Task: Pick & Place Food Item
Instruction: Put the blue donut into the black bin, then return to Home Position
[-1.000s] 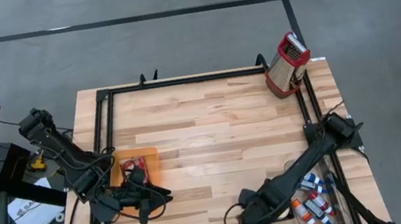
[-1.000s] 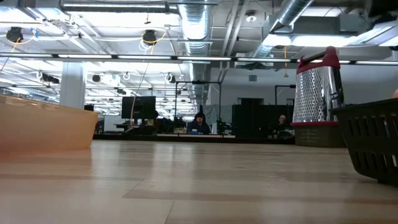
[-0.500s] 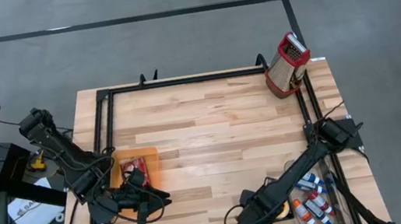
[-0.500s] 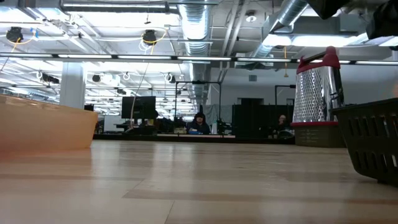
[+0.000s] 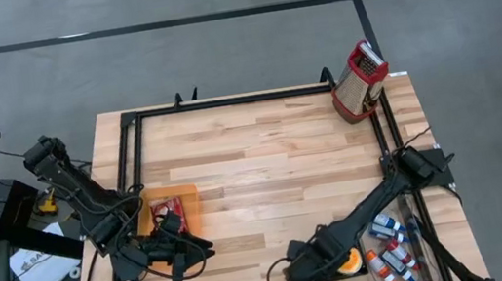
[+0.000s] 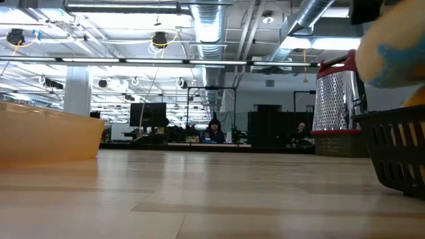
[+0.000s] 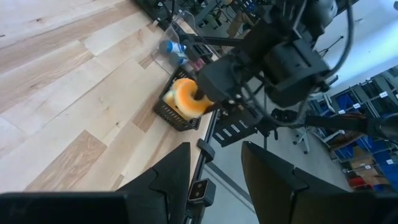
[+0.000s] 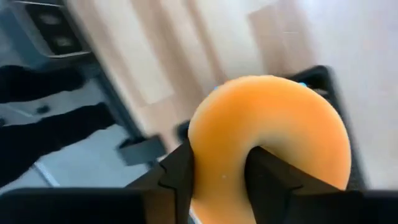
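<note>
An orange doughnut (image 8: 273, 124) is held in my right gripper (image 8: 221, 163) at the table's near right, just above a dark mesh basket (image 7: 177, 118). It also shows in the high view (image 5: 350, 262), the left wrist view (image 7: 185, 96) and, blurred, in the low view (image 6: 392, 60) over the basket's rim (image 6: 398, 126). My left gripper (image 7: 214, 180) is part open and empty, raised at the near left (image 5: 196, 251), beside an orange tray (image 5: 186, 201) with a red item (image 5: 165, 212) in it. My right gripper pinches the doughnut's ring (image 8: 217, 140) between its two fingers, one finger in the hole (image 8: 264, 163) and one against the outer side (image 8: 180, 168). The doughnut is lifted clear, over the basket.
A clear bin of small bottles (image 5: 395, 253) stands right of the basket. A metal grater with red trim (image 5: 359, 81) stands at the far right corner. A black frame (image 5: 226, 103) runs round the table's edges. The wooden middle (image 5: 276, 176) is bare.
My right arm has moved a little, and the doughnut in its gripper has come into sight. It now shows above the basket's rim in the low view and beside the arm in the high view.
</note>
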Controlling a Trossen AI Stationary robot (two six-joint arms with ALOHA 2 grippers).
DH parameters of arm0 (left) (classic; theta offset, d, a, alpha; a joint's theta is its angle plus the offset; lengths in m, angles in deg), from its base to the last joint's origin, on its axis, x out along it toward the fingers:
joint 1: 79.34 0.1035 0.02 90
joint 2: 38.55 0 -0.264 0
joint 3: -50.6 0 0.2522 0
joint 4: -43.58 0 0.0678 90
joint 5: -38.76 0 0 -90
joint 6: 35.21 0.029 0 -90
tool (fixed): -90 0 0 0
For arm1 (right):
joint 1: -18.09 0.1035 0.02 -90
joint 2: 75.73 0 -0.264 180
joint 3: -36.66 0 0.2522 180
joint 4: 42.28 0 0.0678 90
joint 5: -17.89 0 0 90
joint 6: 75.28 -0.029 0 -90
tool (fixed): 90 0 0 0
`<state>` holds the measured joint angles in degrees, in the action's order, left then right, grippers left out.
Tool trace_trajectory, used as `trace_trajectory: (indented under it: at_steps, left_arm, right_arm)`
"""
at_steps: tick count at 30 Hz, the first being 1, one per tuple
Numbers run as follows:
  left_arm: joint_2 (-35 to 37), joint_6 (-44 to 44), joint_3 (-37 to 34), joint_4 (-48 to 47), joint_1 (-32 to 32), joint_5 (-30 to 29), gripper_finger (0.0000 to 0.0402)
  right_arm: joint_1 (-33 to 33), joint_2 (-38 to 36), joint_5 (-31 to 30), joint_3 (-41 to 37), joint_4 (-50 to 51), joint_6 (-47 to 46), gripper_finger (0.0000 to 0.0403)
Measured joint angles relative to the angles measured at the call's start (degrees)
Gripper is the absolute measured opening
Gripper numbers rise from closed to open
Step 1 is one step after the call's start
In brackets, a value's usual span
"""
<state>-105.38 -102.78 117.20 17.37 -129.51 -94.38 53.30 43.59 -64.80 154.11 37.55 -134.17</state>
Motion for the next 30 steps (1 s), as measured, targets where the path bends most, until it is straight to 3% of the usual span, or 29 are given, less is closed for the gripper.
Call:
trace_trajectory:
  at_steps: [9, 26, 30]
  left_arm:
    - [0.0, 0.1, 0.0, 0.0, 0.0, 0.0, 0.014]
    - [0.0, 1.3, 0.0, -0.2, 0.0, -0.1, 0.014]
    - [0.0, 1.3, 0.0, -0.9, 0.0, -0.1, 0.014]
  right_arm:
    - [0.7, 0.1, -0.6, -0.1, 6.8, 0.5, 0.0194]
    - [0.8, -0.2, -0.2, 0.0, 9.1, 0.2, 0.0194]
    - [0.4, -1.8, -7.4, 2.8, 5.5, -0.9, 0.0199]
